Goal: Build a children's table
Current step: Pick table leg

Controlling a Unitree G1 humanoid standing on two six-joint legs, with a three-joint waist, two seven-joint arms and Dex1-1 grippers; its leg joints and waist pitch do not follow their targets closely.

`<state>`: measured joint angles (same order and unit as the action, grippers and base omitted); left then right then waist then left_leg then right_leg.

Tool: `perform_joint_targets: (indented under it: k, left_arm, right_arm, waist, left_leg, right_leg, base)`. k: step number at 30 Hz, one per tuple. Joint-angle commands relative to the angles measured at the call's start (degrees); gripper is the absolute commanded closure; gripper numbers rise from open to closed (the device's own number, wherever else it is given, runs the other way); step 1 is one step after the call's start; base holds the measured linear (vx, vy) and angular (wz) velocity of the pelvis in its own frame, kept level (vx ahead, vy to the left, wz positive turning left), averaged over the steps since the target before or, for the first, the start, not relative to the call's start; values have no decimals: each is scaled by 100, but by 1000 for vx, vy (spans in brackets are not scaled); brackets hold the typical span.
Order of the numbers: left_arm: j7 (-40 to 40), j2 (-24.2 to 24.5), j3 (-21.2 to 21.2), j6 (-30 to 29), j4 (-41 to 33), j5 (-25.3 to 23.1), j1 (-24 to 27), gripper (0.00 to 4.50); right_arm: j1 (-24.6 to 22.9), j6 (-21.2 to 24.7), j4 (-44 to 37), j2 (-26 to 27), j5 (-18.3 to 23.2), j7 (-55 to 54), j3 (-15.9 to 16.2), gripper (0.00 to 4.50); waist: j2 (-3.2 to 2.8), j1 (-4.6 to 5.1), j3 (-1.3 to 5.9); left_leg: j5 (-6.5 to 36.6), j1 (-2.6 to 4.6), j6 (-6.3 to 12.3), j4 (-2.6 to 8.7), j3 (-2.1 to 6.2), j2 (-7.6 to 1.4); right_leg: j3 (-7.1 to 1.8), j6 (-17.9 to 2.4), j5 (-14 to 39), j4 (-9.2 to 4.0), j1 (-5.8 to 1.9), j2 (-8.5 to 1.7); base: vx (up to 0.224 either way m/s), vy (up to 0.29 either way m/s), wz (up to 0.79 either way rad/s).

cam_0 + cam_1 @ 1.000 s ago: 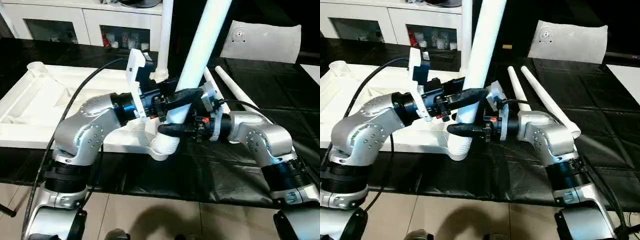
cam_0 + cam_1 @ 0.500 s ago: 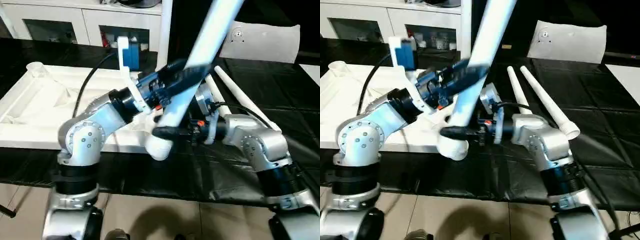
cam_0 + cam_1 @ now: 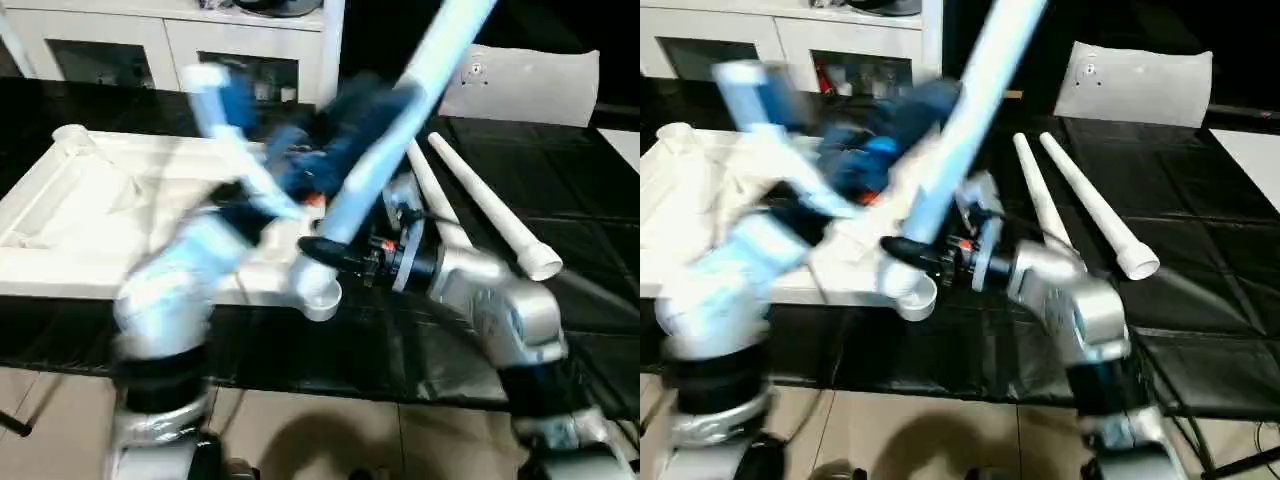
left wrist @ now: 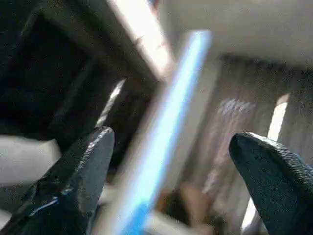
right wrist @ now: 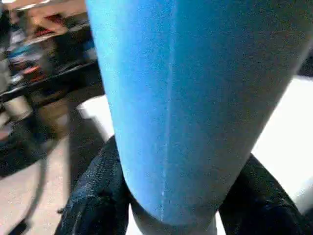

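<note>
A: The left arm (image 3: 200, 270) is one long smear; its gripper (image 3: 345, 115) cannot be made out in the head views.

B: And the held leg (image 3: 385, 150)? Its upper end runs off the picture's top, and its foot shows, blurred, by the tabletop's (image 3: 60, 215) near corner socket (image 3: 318, 290).

A: Whether it sits in that socket, I cannot tell (blur again). The tabletop's left end is cut by the picture's edge.

B: In the right wrist view the leg (image 5: 181, 98) stands between the two fingers (image 5: 98, 196). In the left wrist view the leg (image 4: 161, 132) is a soft streak.
</note>
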<state>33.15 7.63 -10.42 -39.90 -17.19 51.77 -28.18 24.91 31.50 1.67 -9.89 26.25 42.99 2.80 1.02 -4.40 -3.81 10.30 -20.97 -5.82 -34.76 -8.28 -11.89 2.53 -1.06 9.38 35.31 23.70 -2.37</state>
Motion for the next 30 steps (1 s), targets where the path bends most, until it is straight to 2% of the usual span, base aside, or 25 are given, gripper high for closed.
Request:
perform_joint_targets:
  k: [1, 3, 5, 6, 7, 9, 10, 11, 12, 13, 15, 17, 18, 19, 22, 24, 25, 28, 30]
  left_arm:
    - [174, 392, 128, -25, 17, -504, 158, 22]
    - [339, 903, 430, 113, 148, -1055, 344, 22]
    - [407, 1080, 551, 206, 217, -1262, 399, 22]
    - [736, 1668, 1064, 639, 588, -2009, 520, 22]
    - [736, 1668, 1064, 639, 588, -2009, 520, 22]
    - [1155, 2251, 1645, 1260, 1206, -2802, 568, 22]
    - [1242, 2325, 1723, 1360, 1313, -2899, 559, 22]
    - [1311, 2383, 1785, 1440, 1398, -2977, 552, 22]
    - [1642, 2551, 1967, 1696, 1727, -3184, 504, 40]
    - [1642, 2551, 1967, 1696, 1727, -3184, 504, 50]
    - [2367, 2803, 2284, 2096, 2355, -3452, 372, 58]
    - [2555, 2863, 2359, 2167, 2508, -3499, 333, 62]
    - [2975, 2962, 2486, 2326, 2887, -3555, 204, 93]
    - [3156, 2990, 2526, 2368, 3063, -3560, 132, 93]
    - [3513, 3006, 2633, 2563, 3575, -3627, -111, 104]
    - [3847, 2963, 2754, 2856, 4164, -3825, -395, 133]
    - [3860, 2943, 2784, 2915, 4289, -3882, -458, 141]
    - [3907, 2870, 2940, 3280, 4828, -4178, -707, 143]
    - [4083, 2784, 3028, 3515, 5251, -4315, -901, 170]
  right_arm:
    - [-69, -159, -288, -10, -186, -372, -163, 261]
    - [-188, -180, -412, -10, -366, -646, -161, 261]
    - [-224, -200, -444, -11, -413, -727, -150, 261]
    - [-322, -218, -508, -24, -624, -984, -86, 261]
    - [-322, -218, -508, -24, -624, -984, -86, 261]
    - [-433, -266, -545, -18, -931, -1335, 7, 261]
    - [-460, -282, -556, -7, -971, -1392, 14, 261]
    - [-480, -295, -565, 2, -1002, -1437, 20, 261]
    - [-556, -372, -586, 62, -1144, -1674, 22, 261]
    - [-556, -372, -586, 62, -1144, -1674, 22, 261]
    - [-659, -555, -601, 33, -1178, -1582, 95, 261]
    - [-683, -596, -608, 16, -1171, -1524, 118, 261]
    - [-734, -563, -612, -18, -1115, -1461, 110, 261]
    - [-754, -516, -620, -25, -1061, -1431, 91, 261]
    - [-801, -408, -686, -28, -950, -1380, 54, 261]
    - [-853, -327, -790, -32, -893, -1300, 88, 261]
    - [-862, -308, -808, -30, -876, -1283, 96, 261]
    - [-900, -304, -842, -37, -838, -1252, 142, 261]
    - [-928, -355, -822, -59, -864, -1234, 185, 261]
  waist:
    - [-104, 32, 437]
    - [-128, 66, 434]
    - [-148, 79, 430]
    - [-156, 76, 425]
    - [-161, 97, 428]
    - [-165, 98, 419]
    - [-171, 121, 421]
    - [-179, 120, 430]
    - [-176, 120, 437]
    - [-171, 129, 440]
    - [-176, 125, 439]
    - [-192, 133, 432]
    - [-215, 143, 424]
    - [-230, 135, 434]
    - [-221, 128, 427]
    - [-252, 122, 431]
    - [-246, 123, 431]
    - [-246, 118, 420]
    - [-247, 116, 409]
  left_leg:
    - [1106, 46, -99, 397, -61, -17]
    - [1170, 51, -133, 402, -55, -14]
    - [1234, 70, -137, 412, -49, -10]
    - [1256, 66, -140, 424, -41, -12]
    - [1288, 56, -162, 432, -37, -1]
    - [1294, 62, -173, 437, -29, 5]
    - [1295, 47, -183, 437, -36, 18]
    - [1303, 66, -231, 433, -41, 9]
    - [1262, 68, -259, 436, -43, 6]
    - [1236, 59, -290, 437, -46, 0]
    - [1260, 67, -273, 439, -52, 1]
    - [1336, 75, -269, 446, -53, -2]
    - [1415, 82, -275, 451, -54, 0]
    - [1459, 95, -283, 445, -49, -5]
    - [1487, 94, -277, 452, -51, -4]
    - [1486, 86, -283, 453, -45, -2]
    - [1488, 91, -276, 449, -52, 1]
    - [1594, 98, -281, 464, -41, 0]
    - [1676, 111, -277, 469, -46, 4]
  right_leg:
    - [-180, -498, 1886, -474, -325, -318]
    - [-177, -494, 1849, -462, -322, -309]
    - [-182, -488, 1847, -472, -303, -306]
    - [-182, -509, 1803, -480, -305, -311]
    - [-187, -479, 1816, -453, -314, -309]
    - [-194, -454, 1888, -489, -302, -322]
    - [-202, -438, 1897, -477, -315, -318]
    - [-208, -459, 1859, -480, -304, -330]
    - [-217, -538, 1740, -455, -311, -341]
    - [-221, -609, 1613, -423, -318, -342]
    - [-227, -682, 1521, -430, -312, -347]
    - [-232, -717, 1486, -424, -307, -347]
    - [-231, -764, 1490, -428, -311, -346]
    - [-236, -800, 1498, -412, -313, -357]
    - [-237, -847, 1498, -423, -320, -362]
    - [-241, -887, 1477, -416, -343, -378]
    - [-242, -879, 1479, -427, -340, -374]
    - [-240, -857, 1714, -447, -353, -391]
    - [-242, -782, 2035, -498, -345, -402]
  base:
    - [0, 0, 0]
    - [0, 0, 0]
    - [0, 0, 0]
    - [0, 0, 0]
    - [0, 0, 0]
    - [0, 0, 0]
    - [0, 0, 0]
    - [0, 0, 0]
    - [0, 0, 0]
    - [0, 0, 0]
    - [0, 0, 0]
    - [0, 0, 0]
    - [0, 0, 0]
    - [0, 0, 0]
    - [0, 0, 0]
    - [0, 0, 0]
    - [0, 0, 0]
    - [0, 0, 0]
    - [0, 0, 0]
